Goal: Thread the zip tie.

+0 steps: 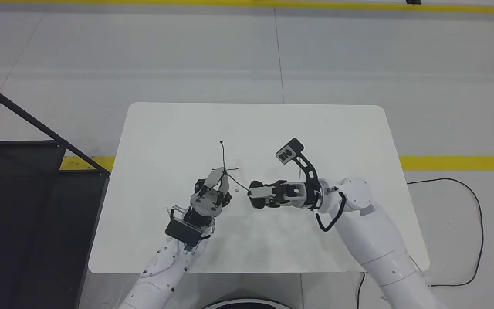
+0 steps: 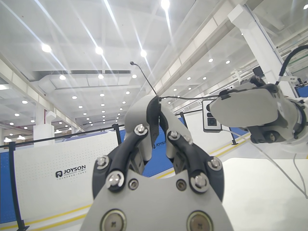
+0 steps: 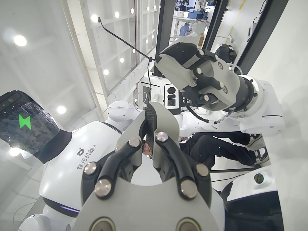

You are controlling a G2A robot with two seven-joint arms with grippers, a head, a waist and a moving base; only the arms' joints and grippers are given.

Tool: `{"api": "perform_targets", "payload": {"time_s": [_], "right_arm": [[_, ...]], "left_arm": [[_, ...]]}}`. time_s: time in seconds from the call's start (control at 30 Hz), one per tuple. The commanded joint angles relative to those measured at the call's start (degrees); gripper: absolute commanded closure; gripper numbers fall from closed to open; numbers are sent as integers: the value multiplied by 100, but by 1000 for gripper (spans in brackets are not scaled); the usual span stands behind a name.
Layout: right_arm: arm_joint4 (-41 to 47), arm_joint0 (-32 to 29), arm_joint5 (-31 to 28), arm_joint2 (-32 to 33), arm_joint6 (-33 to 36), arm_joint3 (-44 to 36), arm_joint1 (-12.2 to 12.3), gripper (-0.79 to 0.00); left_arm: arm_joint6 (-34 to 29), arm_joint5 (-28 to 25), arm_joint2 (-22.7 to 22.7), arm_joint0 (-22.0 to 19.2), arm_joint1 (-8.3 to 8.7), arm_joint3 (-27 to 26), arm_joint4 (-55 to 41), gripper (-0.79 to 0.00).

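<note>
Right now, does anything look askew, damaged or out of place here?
Nothing stands out. Two zip ties are pinched by the left gripper and the right gripper, and meet at the left fingers, with no visible damage.

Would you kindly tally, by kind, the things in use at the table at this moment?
zip ties: 2
grippers: 2, the left gripper and the right gripper, each with jaws shut on a zip tie
table: 1
Total: 5
</note>
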Motion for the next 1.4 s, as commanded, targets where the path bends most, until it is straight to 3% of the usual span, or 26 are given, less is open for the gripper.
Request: {"api": "perform_targets", "payload": {"time_s": [0.0, 0.43, 1.37], "right_arm": [[-4, -2, 4, 5, 1, -3, -3, 0], [216, -65, -66, 243, -44, -191, -1, 0], [386, -315, 19, 879, -51, -668, 88, 0]], "left_arm": [[-4, -4, -3, 1, -1, -3, 3, 0], [86, -149, 17, -24, 22, 60, 306, 0], [882, -339, 102, 205, 227, 97, 1537, 0]]}}
